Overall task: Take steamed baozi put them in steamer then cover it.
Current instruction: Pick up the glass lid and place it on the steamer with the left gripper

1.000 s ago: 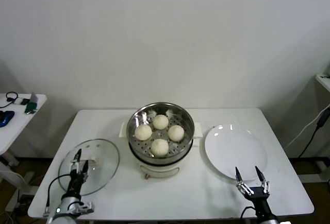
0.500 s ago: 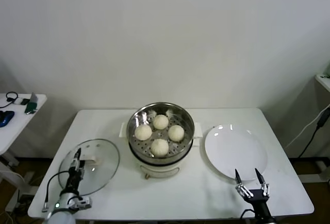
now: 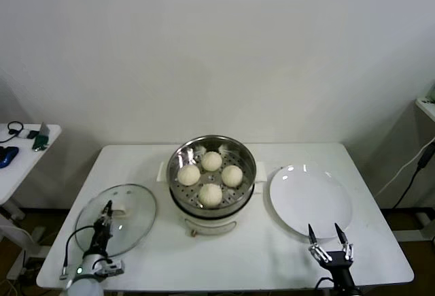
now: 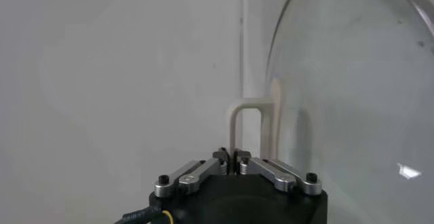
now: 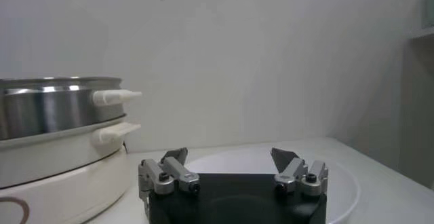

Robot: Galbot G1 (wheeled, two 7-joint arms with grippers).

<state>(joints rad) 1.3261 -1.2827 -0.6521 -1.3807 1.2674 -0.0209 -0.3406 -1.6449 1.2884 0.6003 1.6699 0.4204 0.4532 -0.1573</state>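
Observation:
Four cream-white baozi sit in the shiny steamer on its white pot base at the table's middle. The steamer also shows in the right wrist view. The clear glass cover lies on the table at the front left. My left gripper is shut on the cover's white bar handle; in the left wrist view the gripper pinches one leg of it beside the glass. My right gripper is open and empty near the front right edge; it also shows in the right wrist view.
A flat white plate lies right of the steamer, just beyond my right gripper, and shows in the right wrist view. A small side table with small items stands off to the left. A white wall is behind.
My left gripper's fingers have closed on the cover's handle and the cover has shifted slightly. My right gripper has stayed almost still.

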